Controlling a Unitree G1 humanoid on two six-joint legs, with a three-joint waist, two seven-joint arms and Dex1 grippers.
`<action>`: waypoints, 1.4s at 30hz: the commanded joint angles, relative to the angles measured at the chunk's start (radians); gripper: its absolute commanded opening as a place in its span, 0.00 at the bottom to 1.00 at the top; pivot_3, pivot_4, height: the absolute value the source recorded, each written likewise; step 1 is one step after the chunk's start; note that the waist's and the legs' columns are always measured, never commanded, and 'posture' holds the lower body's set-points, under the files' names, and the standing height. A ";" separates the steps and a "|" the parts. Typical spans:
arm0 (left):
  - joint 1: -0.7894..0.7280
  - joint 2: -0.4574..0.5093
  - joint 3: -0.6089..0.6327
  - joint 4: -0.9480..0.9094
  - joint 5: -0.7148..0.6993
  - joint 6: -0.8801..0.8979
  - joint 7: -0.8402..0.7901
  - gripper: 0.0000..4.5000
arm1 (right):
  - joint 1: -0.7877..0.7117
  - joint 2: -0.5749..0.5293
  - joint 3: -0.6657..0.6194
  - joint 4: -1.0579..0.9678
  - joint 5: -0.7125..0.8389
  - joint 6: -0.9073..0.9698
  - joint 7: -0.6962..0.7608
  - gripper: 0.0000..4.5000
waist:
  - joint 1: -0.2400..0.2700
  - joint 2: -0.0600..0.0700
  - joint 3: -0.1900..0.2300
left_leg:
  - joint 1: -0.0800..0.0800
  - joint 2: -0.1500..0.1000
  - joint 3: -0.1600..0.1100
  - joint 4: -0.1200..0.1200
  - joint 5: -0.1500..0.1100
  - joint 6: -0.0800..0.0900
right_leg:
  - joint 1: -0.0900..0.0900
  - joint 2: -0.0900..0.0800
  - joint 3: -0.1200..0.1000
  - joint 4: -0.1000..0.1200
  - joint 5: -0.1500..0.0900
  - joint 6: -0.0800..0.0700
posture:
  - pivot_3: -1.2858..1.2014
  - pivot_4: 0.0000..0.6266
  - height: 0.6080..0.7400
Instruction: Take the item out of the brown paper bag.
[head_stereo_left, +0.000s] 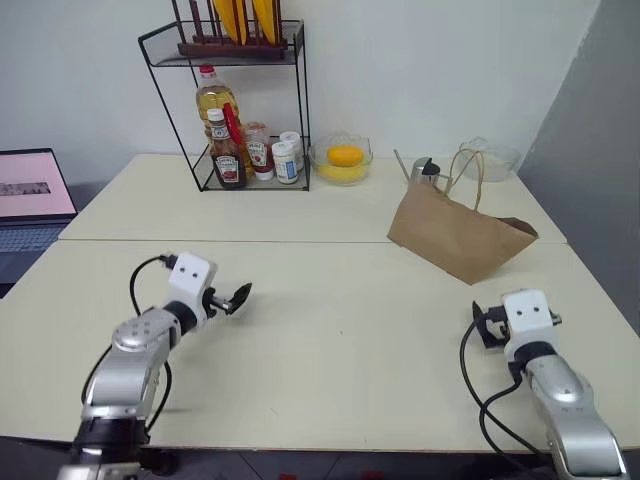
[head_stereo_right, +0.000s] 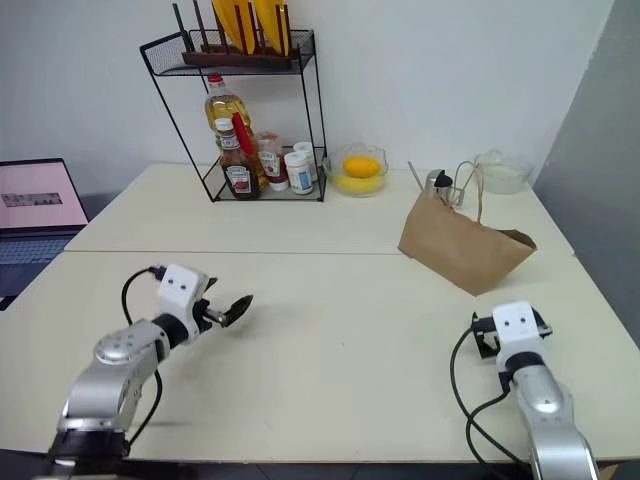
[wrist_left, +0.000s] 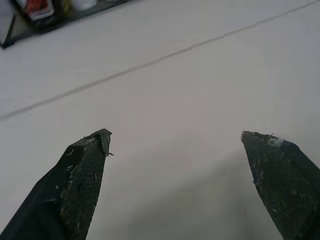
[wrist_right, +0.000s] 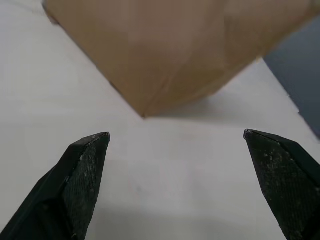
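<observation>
The brown paper bag (head_stereo_left: 455, 236) lies slumped on its side on the table (head_stereo_left: 340, 330), ahead of the right gripper (wrist_right: 176, 137) and a little toward the robot's left of it. Its kraft paper is matte and creased, folded into a wedge whose lower corner points at the gripper in the right wrist view. Its thin twisted loop handles (head_stereo_left: 468, 170) stand up at the far end. Bare tabletop lies between the fingers (wrist_right: 82, 172) and the bag. The drink bottle cannot be seen; whether it is inside the bag cannot be told.

The right gripper's jaws stand wide apart and hold nothing. The left gripper (wrist_left: 175, 137) is likewise spread wide and empty, above bare table well to the left of the bag. Its black fingers (wrist_left: 85, 175) are tapered, with rough, cross-hatched pads.

Beyond the bag stands a small metal pot (head_stereo_left: 425, 170) with a spout, and further right a clear glass bowl (head_stereo_left: 492, 160). A second glass bowl (head_stereo_left: 341, 160) holding a round orange fruit sits ahead of the gap between the two grippers. Far ahead of the left gripper, a black wire rack (head_stereo_left: 228, 105) holds a tall yellow oil bottle (head_stereo_left: 214, 105), a dark sauce bottle (head_stereo_left: 226, 155), a ketchup bottle (head_stereo_left: 258, 152) and white jars (head_stereo_left: 287, 158). A laptop (head_stereo_left: 30, 200) sits off the table to that gripper's left. The tabletop is smooth, pale cream, with a seam (head_stereo_left: 250, 241) running across it.
</observation>
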 joint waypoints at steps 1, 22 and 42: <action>-0.142 0.049 -0.041 -0.033 -0.037 0.037 -0.122 0.99 | -0.129 -0.063 0.020 -0.131 0.002 0.097 0.066 1.00 | 0.000 0.000 0.002 | -0.001 0.000 0.000 0.000 0.000 0.000 | -0.001 0.000 0.000 0.000 0.000 0.000 | 0.52 0.24 1.00; -0.531 0.061 -0.123 -0.045 -0.176 0.143 -0.446 0.99 | -0.956 -0.154 0.242 0.620 -0.181 0.095 0.064 1.00 | -0.024 0.001 0.008 | -0.004 0.000 0.000 0.006 0.000 0.001 | -0.004 0.000 -0.001 0.001 0.000 0.000 | 0.52 0.24 1.00; -0.460 0.038 -0.064 -0.159 -0.199 0.179 -0.280 1.00 | -1.141 -0.165 0.226 1.005 -0.169 -0.071 0.133 0.42 | -0.037 0.002 0.008 | -0.006 0.000 0.000 0.008 0.000 0.001 | -0.004 0.000 -0.001 0.002 0.000 0.000 | 0.52 0.24 1.00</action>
